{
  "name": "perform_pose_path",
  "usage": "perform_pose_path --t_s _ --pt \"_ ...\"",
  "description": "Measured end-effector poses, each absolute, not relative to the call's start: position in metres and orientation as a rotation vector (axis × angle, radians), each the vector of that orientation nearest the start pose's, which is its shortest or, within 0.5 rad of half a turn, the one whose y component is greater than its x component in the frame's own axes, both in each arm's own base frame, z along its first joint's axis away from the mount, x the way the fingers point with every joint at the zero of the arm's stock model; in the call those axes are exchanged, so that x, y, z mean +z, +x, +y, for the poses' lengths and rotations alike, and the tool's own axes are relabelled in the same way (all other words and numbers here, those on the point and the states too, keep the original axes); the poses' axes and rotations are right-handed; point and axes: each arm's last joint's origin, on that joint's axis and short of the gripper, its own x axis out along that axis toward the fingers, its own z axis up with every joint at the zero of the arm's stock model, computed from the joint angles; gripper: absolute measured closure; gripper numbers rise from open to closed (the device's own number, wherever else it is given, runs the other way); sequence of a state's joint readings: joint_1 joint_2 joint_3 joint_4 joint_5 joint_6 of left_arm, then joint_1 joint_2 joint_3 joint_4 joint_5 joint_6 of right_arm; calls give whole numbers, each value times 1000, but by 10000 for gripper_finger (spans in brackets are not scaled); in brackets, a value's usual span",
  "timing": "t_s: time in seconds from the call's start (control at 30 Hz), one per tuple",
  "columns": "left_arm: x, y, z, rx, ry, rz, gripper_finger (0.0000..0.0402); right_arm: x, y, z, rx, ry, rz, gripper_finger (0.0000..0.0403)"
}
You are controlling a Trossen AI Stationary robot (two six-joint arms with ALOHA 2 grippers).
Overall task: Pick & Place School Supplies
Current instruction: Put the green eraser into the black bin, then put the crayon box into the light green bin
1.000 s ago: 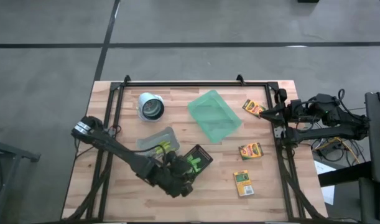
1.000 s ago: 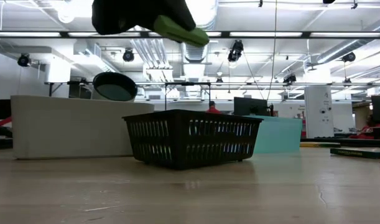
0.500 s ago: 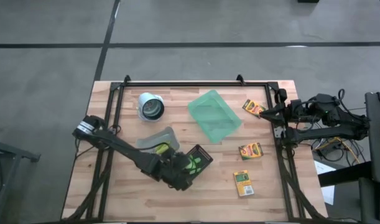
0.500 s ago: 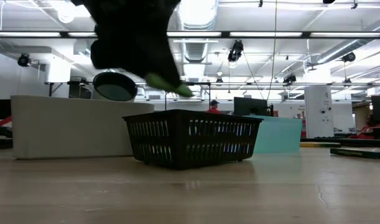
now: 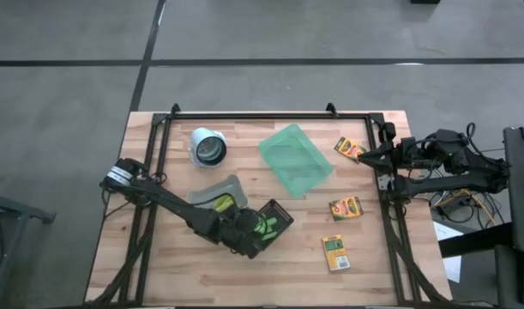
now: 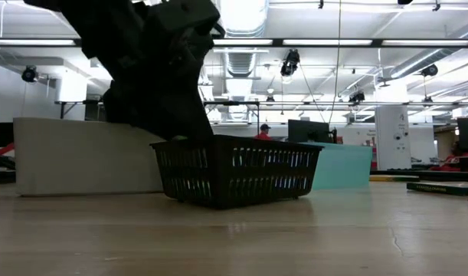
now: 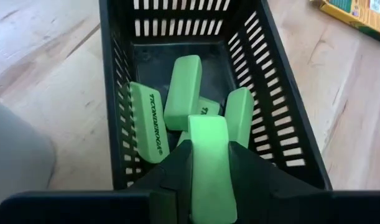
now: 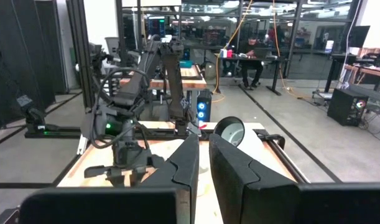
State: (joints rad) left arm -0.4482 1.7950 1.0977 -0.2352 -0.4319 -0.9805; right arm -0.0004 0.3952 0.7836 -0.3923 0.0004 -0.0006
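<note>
My left gripper [image 7: 208, 152] is shut on a short bright green block [image 7: 208, 140] and stands over the open black slatted basket [image 5: 268, 225] [image 7: 112, 93], just at its rim in the low view [image 6: 180, 139]. Several more green blocks [image 7: 182, 90] lie on the basket's floor, leaning on each other. Three yellow-and-green crayon boxes [image 5: 350, 149] [image 5: 345, 208] [image 5: 335, 252] lie flat on the table's right part. A yellow-green item [image 5: 220, 203] lies in the clear bin [image 5: 212, 192]. My right gripper [image 5: 364, 156] [image 8: 203, 168] waits, shut, at the table's right edge. My left gripper pinches the green block by its two long sides [image 7: 208, 180], one finger [image 7: 177, 168] on each side. The fingers lie along the block and slant down from above into the basket's mouth. Its free end [image 7: 206, 124] sticks out past the fingertips. It hangs clear above the blocks below.
A translucent green tray [image 5: 296, 159] lies at the table's middle, far side. A white cup [image 5: 208, 147] lies on its side toward the far left. The clear bin stands a little off the basket's left side. A black frame [image 5: 270, 114] runs round the table.
My left gripper has moved toward the table's far edge and come down, from high above the table to the basket's rim. The green block has gone with it, still held, and now points into the basket.
</note>
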Motion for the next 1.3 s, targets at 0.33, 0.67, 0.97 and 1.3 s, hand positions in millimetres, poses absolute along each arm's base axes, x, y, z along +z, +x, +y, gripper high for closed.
perform_pose_path --t_s 0.33,0.67,0.97,1.3 --pt "176 333 -146 366 -510 745 305 353 77 0 -1 -1 4 367" --pt "176 334 -145 362 -510 738 264 353 77 0 -1 -1 4 367" --pt "179 335 -146 343 -491 732 255 353 77 0 -1 -1 4 367" --pt "203 342 -149 321 -456 727 255 353 77 0 -1 -1 4 367"
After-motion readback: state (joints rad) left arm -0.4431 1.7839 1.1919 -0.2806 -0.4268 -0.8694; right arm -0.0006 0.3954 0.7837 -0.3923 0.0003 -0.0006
